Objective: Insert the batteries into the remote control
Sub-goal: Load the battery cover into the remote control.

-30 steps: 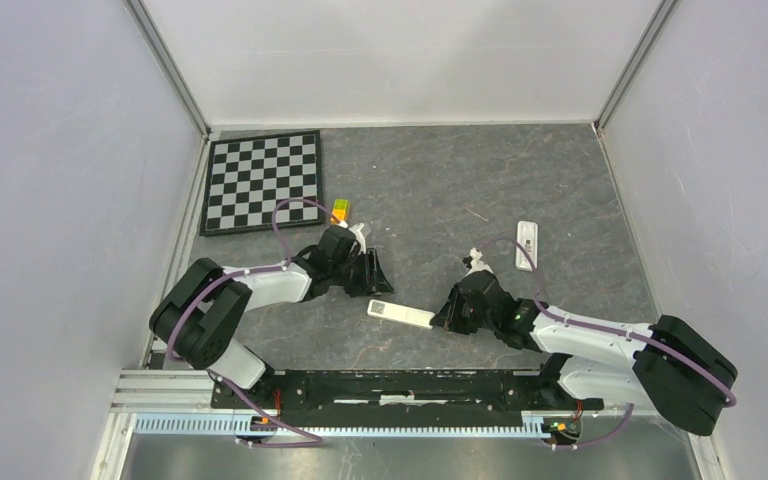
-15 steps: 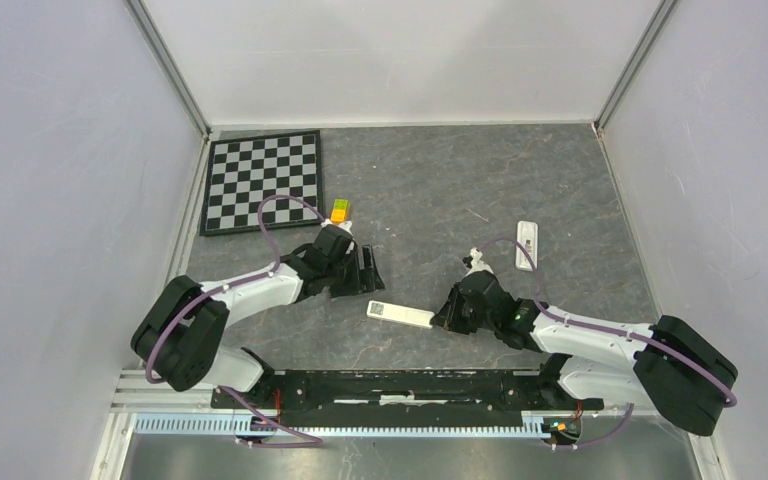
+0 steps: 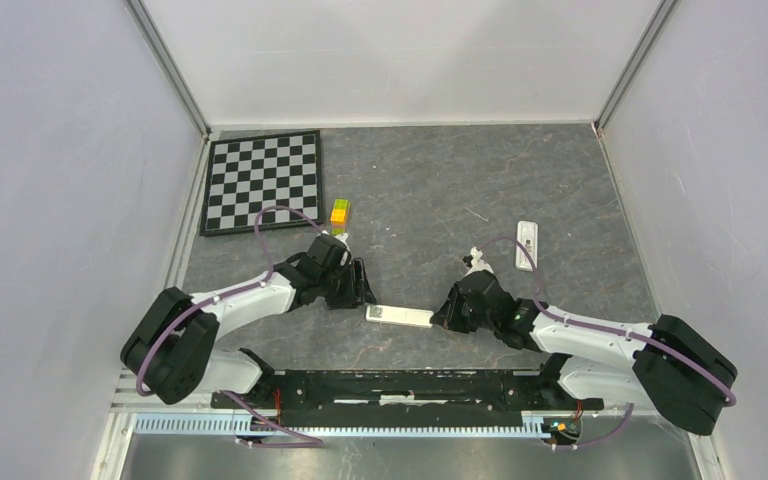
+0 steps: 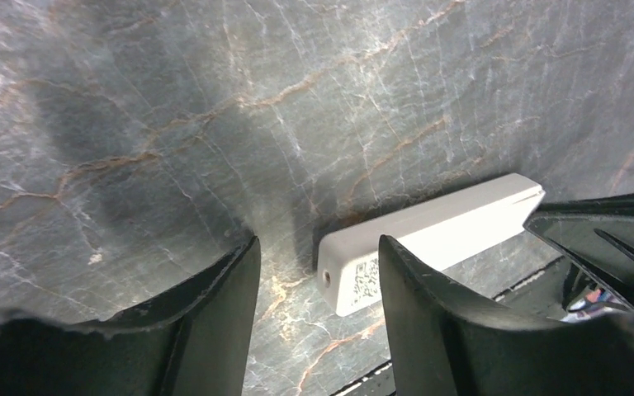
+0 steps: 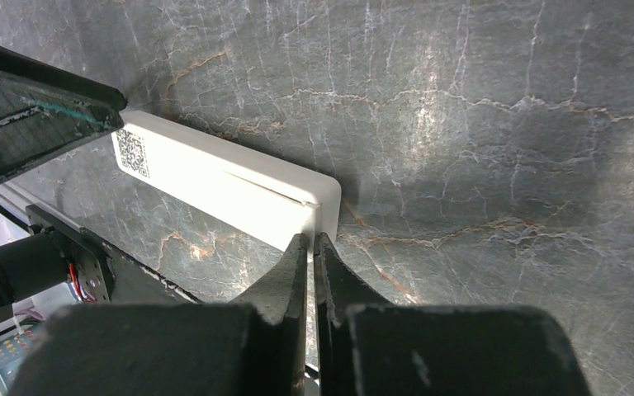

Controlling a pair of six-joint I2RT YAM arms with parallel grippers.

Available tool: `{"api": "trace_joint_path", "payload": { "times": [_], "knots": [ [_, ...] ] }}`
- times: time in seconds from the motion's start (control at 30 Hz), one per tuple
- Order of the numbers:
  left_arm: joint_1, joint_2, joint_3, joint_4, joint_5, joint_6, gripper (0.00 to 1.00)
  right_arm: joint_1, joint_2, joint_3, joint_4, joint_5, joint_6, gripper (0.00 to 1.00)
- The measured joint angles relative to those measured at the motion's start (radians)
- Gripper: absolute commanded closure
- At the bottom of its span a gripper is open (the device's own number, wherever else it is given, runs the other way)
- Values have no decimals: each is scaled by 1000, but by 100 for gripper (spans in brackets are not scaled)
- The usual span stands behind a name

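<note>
Remote control (image 3: 400, 316) on grey marble tabletop (image 3: 440, 180), white walls (image 3: 400, 60), left jaws released, right jaws clenched

We are looking down on a tabletop (image 3: 440, 190) of dark grey stone-look sheet, with pale and rust-coloured veins (image 4: 314, 82) running across it. Three plain lilac-grey panels are closing it in: a left wall (image 3: 60, 200), a back wall (image 3: 400, 60) and a right wall (image 3: 730, 180). Slim metal posts (image 3: 167, 65) are standing at the two far corners. A black-and-white checkerboard (image 3: 263, 182) is lying flat in the far left corner. A slotted aluminium rail (image 3: 360, 424) is running along the near edge. Soft, even light is falling from above, and up close it is leaving a pale sheen (image 5: 429, 124) on the stone.
</note>
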Motion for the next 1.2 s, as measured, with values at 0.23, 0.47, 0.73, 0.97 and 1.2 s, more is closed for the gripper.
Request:
{"api": "trace_joint_path", "payload": {
  "times": [0.23, 0.47, 0.73, 0.97, 1.2],
  "knots": [
    [-1, -48, -43, 18, 68, -26, 37, 0, 2, 0, 3, 3, 0, 93],
    [-12, -47, -79, 58, 111, -59, 55, 0, 4, 0, 8, 3, 0, 95],
    [-23, -29, -91, 100, 127, -79, 61, 0, 16, 0, 20, -3, -16, 99],
    [-24, -13, -92, 116, 132, -91, 61, 29, 44, 26, 9, 16, -46, 100],
    [-24, 6, -64, 85, 134, -90, 58, 58, 60, 64, -40, 60, -100, 93]
  ]
}}
